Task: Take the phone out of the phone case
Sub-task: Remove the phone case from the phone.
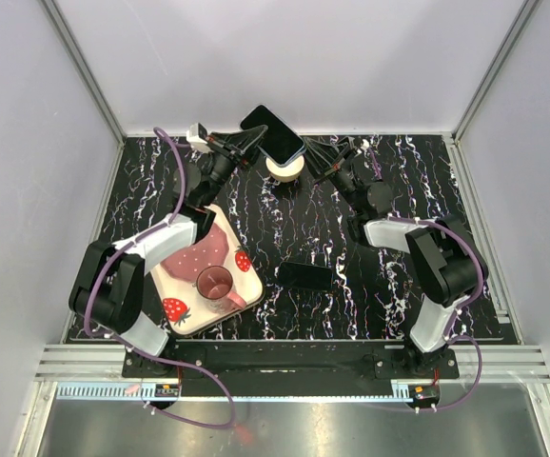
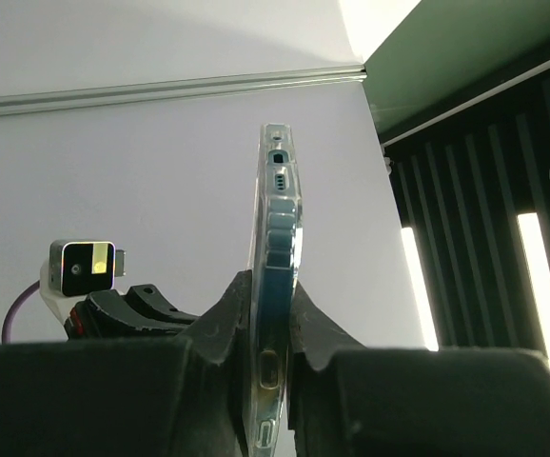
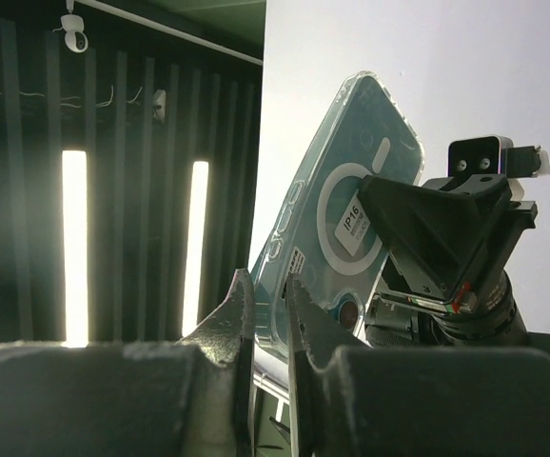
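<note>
The phone (image 1: 273, 133) is up off the table at the far side, around twelve o'clock from the arm bases. It hangs high above a pale bowl and is pinned between the two arms.

From above, its long axis runs roughly from ten o'clock to four o'clock, dark screen up. The left gripper (image 2: 271, 290) comes in from about eight o'clock and is clenched across the thickness on a long edge. The right gripper (image 3: 265, 286) comes in from about four o'clock and is pinched on the rim of the clear phone case (image 3: 351, 190), whose ringed back faces its camera.

Both arms are equally close, each already in contact. I'd judge the phone is seated in the case, though the edge-on views don't settle whether a corner has lifted. The peel would turn on the right fingers pulling the rim away while the left ones hold.
</note>
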`<act>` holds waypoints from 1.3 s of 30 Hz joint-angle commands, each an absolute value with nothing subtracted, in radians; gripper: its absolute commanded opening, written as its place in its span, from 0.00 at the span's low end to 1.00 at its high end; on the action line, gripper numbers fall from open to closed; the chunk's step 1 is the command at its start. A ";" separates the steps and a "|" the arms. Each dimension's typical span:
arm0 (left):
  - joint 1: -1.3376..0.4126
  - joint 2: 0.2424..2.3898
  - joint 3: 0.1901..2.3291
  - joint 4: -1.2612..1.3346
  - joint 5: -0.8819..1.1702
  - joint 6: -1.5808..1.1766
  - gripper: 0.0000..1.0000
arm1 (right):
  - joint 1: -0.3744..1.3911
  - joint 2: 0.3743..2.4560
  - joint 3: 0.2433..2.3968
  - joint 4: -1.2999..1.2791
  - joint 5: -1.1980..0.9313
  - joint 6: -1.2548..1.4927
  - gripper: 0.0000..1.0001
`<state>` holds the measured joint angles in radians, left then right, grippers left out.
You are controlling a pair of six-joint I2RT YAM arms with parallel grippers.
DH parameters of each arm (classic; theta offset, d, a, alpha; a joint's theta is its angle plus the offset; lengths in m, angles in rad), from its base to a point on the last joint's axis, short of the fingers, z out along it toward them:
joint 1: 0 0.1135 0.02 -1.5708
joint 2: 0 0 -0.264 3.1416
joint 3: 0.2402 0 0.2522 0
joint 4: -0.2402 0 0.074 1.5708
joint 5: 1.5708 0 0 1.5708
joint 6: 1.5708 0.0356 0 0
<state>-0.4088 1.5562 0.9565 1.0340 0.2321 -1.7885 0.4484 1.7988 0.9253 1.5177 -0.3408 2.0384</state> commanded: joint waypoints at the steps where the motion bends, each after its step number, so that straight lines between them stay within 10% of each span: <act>1: -0.460 1.523 1.124 1.666 0.158 -2.031 0.00 | 0.483 1.871 0.897 1.569 -0.466 2.022 0.00; 23: -0.469 1.526 1.143 1.536 0.350 -2.030 0.00 | 0.476 1.852 0.853 1.168 -0.655 1.699 0.00; 39: -0.474 1.582 1.150 1.364 0.751 -1.867 0.00 | 0.403 1.764 0.951 0.892 -0.764 1.566 0.27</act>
